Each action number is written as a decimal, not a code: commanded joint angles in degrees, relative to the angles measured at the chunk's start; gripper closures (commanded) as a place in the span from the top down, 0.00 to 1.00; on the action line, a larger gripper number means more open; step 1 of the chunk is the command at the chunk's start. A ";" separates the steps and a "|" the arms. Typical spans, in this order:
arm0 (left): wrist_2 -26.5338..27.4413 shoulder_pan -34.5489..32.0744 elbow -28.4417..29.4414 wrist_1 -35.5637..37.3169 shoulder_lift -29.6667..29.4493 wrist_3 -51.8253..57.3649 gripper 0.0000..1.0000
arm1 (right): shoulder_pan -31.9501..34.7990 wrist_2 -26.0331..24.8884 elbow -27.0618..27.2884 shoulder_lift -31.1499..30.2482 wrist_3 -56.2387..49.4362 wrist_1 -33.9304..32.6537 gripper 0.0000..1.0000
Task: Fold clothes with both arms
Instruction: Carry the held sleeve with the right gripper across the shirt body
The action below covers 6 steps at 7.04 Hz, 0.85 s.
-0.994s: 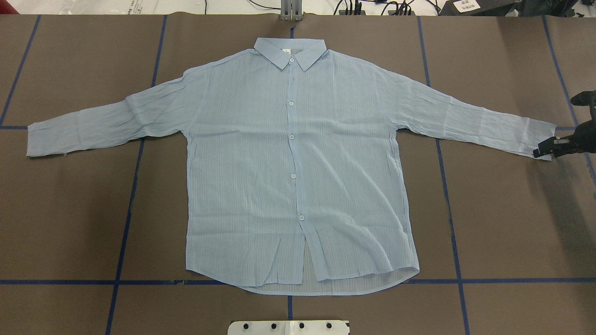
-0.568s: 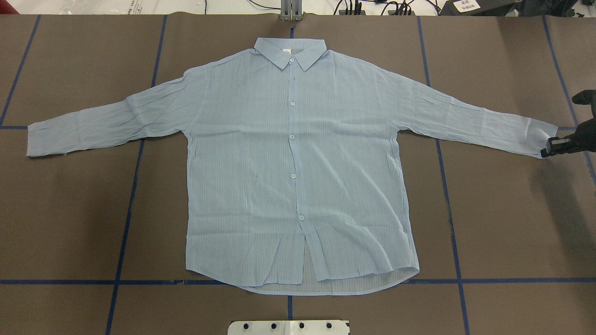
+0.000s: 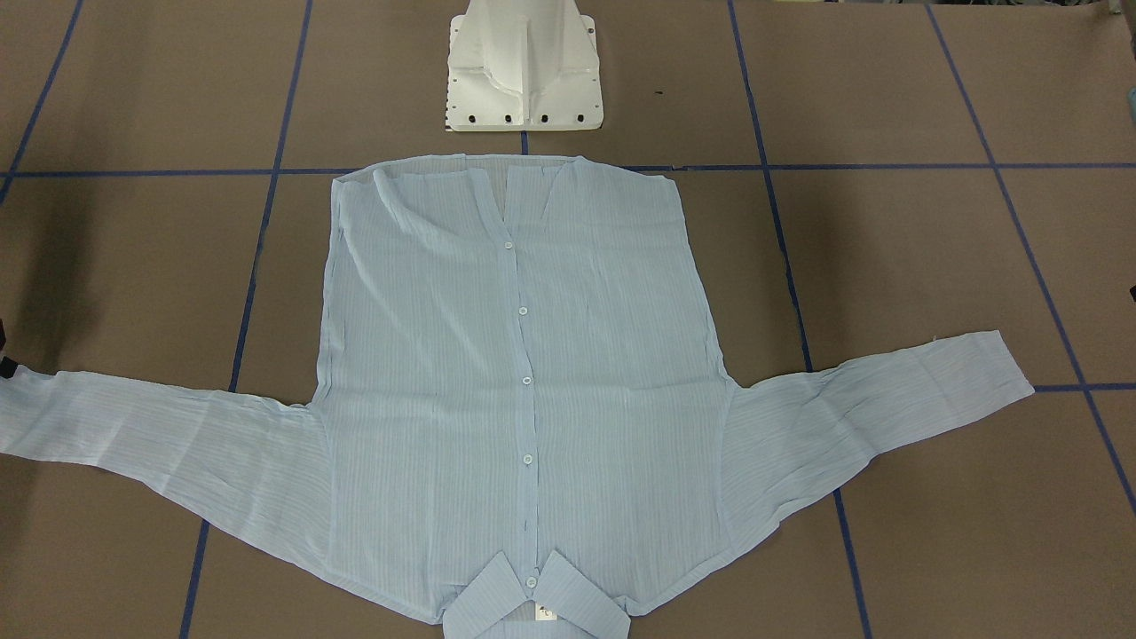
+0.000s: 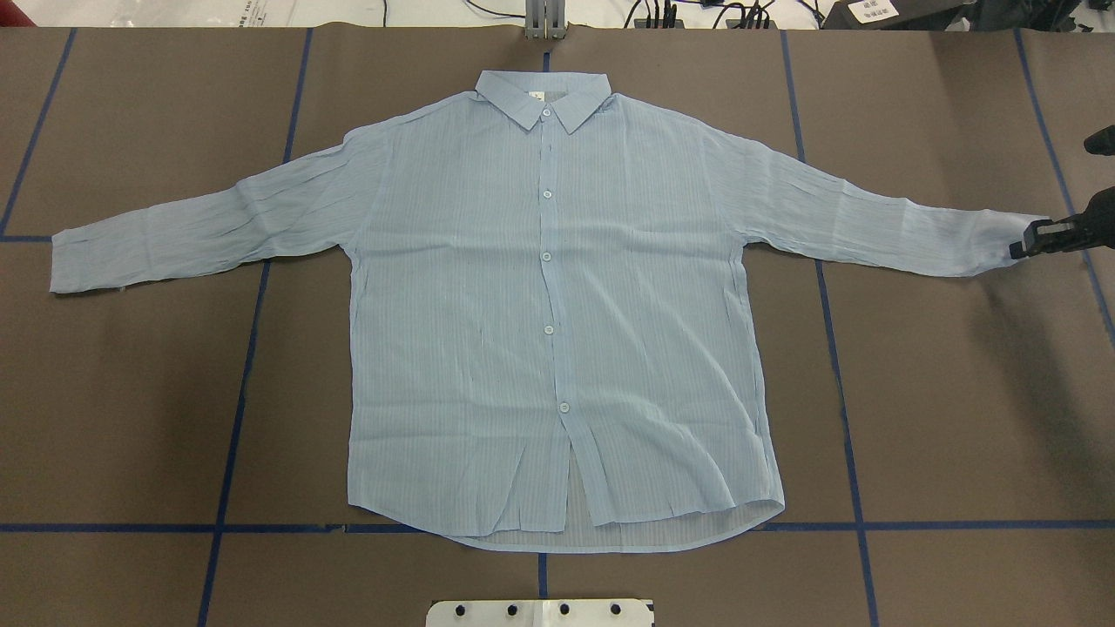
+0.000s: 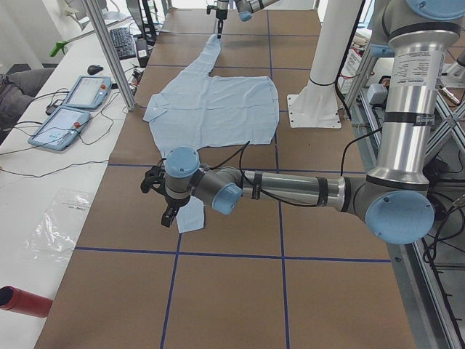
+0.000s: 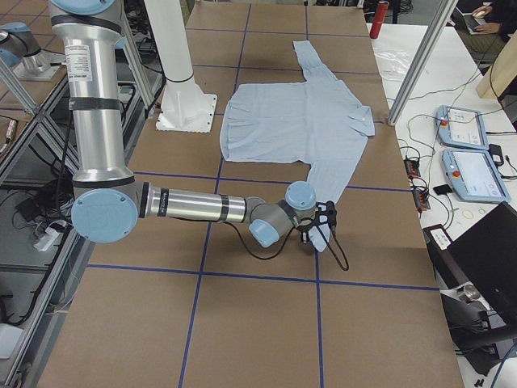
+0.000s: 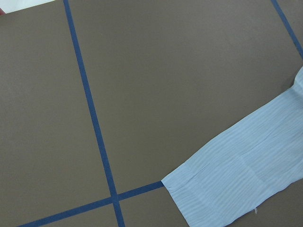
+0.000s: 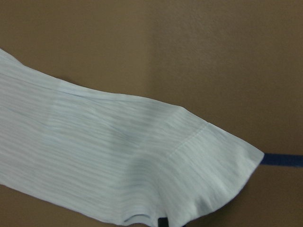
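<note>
The light blue striped shirt (image 4: 549, 305) lies flat and buttoned, front up, collar at the far side, both sleeves spread out. My right gripper (image 4: 1028, 239) is shut on the end of the shirt's cuff on my right, which is lifted and bunched a little off the table; the exterior right view shows the same gripper (image 6: 321, 226) at the sleeve end. My left gripper (image 5: 163, 211) hangs high over the table, beside the cuff (image 7: 236, 179) on my left, which lies flat. Only the exterior left view shows that gripper, and it is open.
The brown table (image 4: 958, 392) carries a grid of blue tape lines. The white pedestal base (image 3: 524, 71) stands at the near edge by the shirt's hem. A side bench holds teach pendants (image 5: 73, 109), cables and a red cylinder (image 5: 22, 302).
My right gripper has moved toward the far side of the table with the cuff end, which has risen and narrowed. The rest of the shirt has not moved.
</note>
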 commanded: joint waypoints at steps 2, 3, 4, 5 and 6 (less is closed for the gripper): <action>0.06 -0.09 0.01 0.02 0.21 0.07 1.00 | -4.56 0.59 12.99 11.29 0.75 -17.56 0.00; 0.06 0.00 0.28 0.02 0.38 0.15 1.00 | -7.62 0.33 14.60 19.71 3.10 -26.11 0.00; 0.06 0.00 0.97 -0.07 0.30 0.24 1.00 | -10.87 -0.28 14.26 26.93 8.43 -30.98 0.00; 0.06 0.00 2.11 -0.07 0.21 0.24 1.00 | -16.04 -4.73 13.91 31.70 15.18 -31.55 0.00; 0.06 0.00 2.91 -0.15 0.04 0.33 1.00 | -21.66 -11.99 12.78 36.45 20.47 -31.82 0.00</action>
